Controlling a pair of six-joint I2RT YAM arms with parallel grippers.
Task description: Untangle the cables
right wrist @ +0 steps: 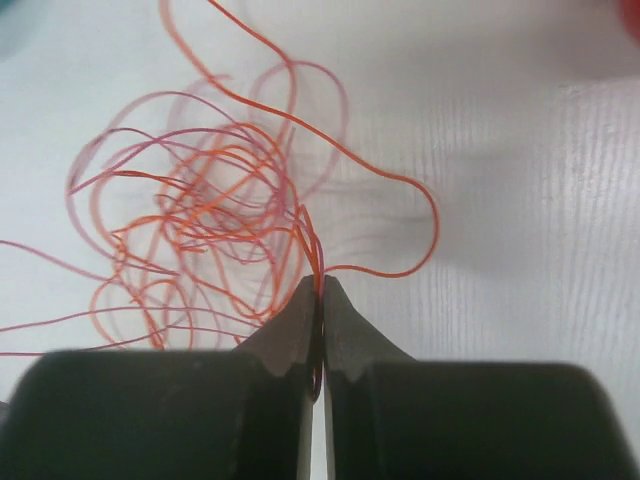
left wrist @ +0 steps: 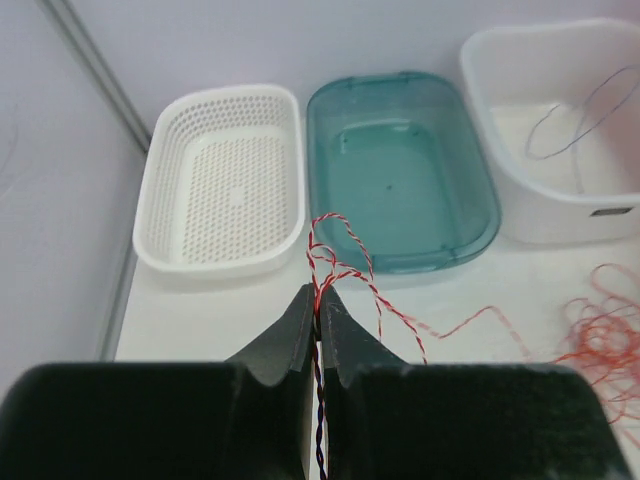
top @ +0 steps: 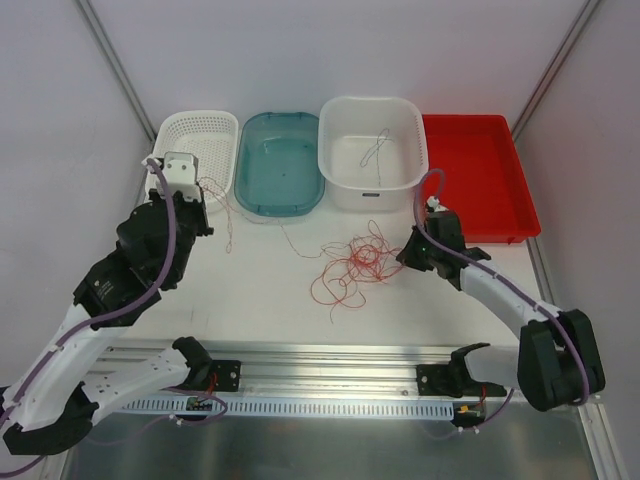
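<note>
**A:** Start on the left. What is the arm there doing?

**B:** The left pincer [left wrist: 319,292] is closed tight. Its two dark fingers are pressed together on a twisted strand [left wrist: 338,262], red and white wound round each other. The strand runs down between the fingers and loops up out of the tips. From there it trails off to the right over the worktop [top: 260,300].

**A:** Does it reach the rest?

**B:** It heads toward them, but I cannot tell whether it joins.

**A:** And behind that arm?

**B:** Four containers stand in a row along the far edge. First comes a white perforated basket [left wrist: 150,205], with a teal tub [left wrist: 400,170] just beside it. Then come a white tub [top: 370,190] and a red tray [top: 480,170]. A single grey wire [top: 375,150] lies curled in the white tub.

**A:** Where are the cables?

**B:** The cables [top: 360,258] lie in a loose red-orange tangle on the worktop. They sit in front of the white tub, between the two arms and nearer the right one. A few loops spill toward the near edge.

**A:** And the right side?

**B:** The right pincer [right wrist: 320,283] sits low at the tangle's right edge. Its fingers are closed with no gap, nipping a few orange strands at the very tips. In the wrist view the strands fan up and left from that point. One loop bulges out to the right.
</note>
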